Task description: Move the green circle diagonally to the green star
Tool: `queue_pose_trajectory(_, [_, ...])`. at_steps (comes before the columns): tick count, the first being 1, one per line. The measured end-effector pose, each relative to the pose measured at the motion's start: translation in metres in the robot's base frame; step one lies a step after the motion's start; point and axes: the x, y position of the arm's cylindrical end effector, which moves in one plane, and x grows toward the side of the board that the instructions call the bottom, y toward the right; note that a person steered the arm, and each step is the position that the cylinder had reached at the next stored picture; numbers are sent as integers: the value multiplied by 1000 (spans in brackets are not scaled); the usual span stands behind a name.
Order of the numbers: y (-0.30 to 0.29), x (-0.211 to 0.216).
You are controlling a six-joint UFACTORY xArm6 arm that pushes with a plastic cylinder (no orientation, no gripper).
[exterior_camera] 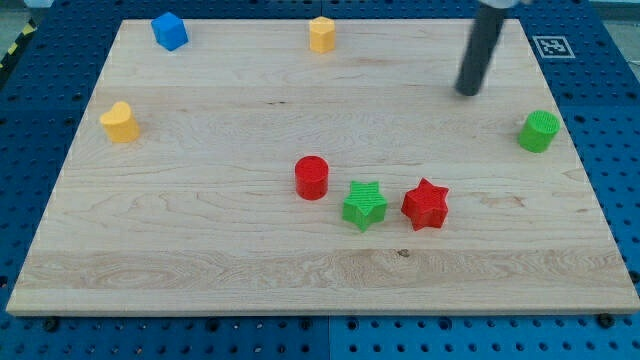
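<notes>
My tip (468,92) touched nothing, sitting at 10 o'clock from the green circle (539,131) by the board's right edge. Risk - the red star (425,204) blocked the diagonal to the green star (364,205) - it likely would've been shoved.

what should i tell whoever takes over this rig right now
My tip is near the view's top right, touching no block, up and to the left of the green circle.
The green circle sits at the board's right edge. The green star lies lower centre, between the red circle and red star.
Done: nothing visible yet.
Left: push the green circle diagonally down-left to the green star.
</notes>
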Motion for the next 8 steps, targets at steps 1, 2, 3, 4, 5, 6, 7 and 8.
queue_pose_trajectory(1, [19, 3])
queue_pose_trajectory(2, [51, 31])
queue_pose_trajectory(3, [84, 41])
queue_pose_trajectory(4, [85, 43])
queue_pose_trajectory(5, [78, 62])
queue_pose_trajectory(6, [66, 81])
queue_pose_trajectory(7, [49, 87])
queue_pose_trajectory(8, [22, 87])
